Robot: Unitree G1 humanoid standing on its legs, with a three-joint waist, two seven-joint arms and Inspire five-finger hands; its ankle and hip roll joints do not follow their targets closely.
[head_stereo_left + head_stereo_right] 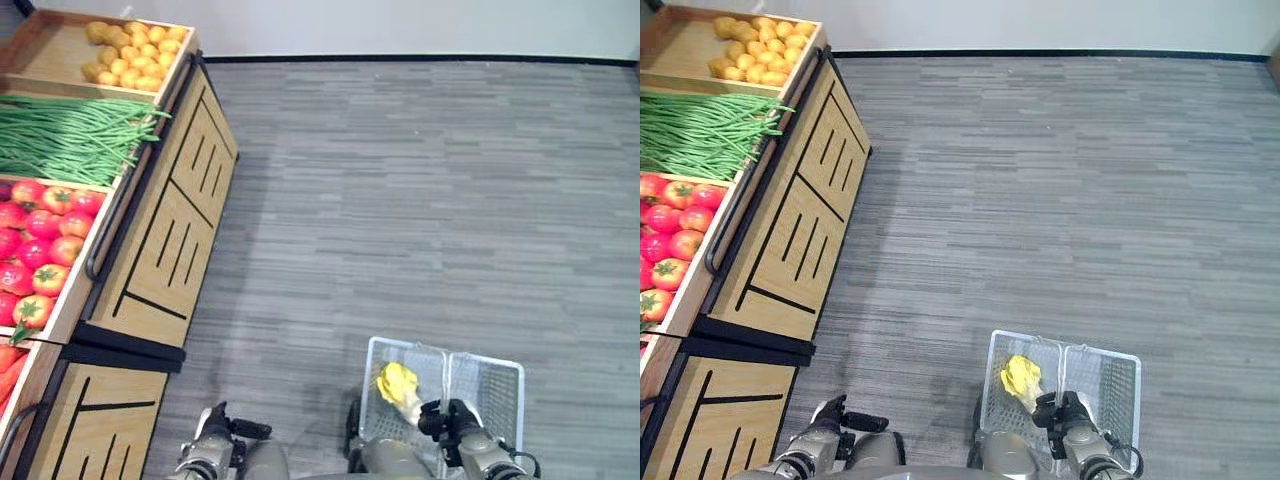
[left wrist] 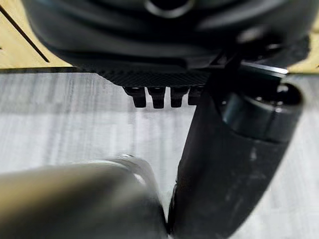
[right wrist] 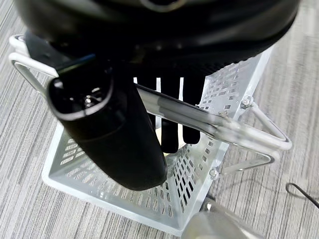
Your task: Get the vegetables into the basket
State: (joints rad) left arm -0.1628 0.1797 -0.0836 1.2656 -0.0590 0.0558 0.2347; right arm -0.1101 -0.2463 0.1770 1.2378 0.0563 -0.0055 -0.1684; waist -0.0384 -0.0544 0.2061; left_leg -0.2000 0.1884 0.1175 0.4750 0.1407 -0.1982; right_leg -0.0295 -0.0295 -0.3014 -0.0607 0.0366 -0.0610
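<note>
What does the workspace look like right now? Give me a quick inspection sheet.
Surface: grey plank floor.
Job's things: light-grey plastic basket hangs low at the robot's right, with one yellow leafy vegetable inside. Green beans, tomatoes and small yellow-orange produce lie in crates on the wooden display stand at the left.
Clutter: nothing seen.
Hands: right hand is curled round the basket handle. Left hand is low beside the stand, holding nothing; its fingers look relaxed.
Cables: left out, robot's own.
Surroundings: pale wall with dark skirting beyond the floor.
</note>
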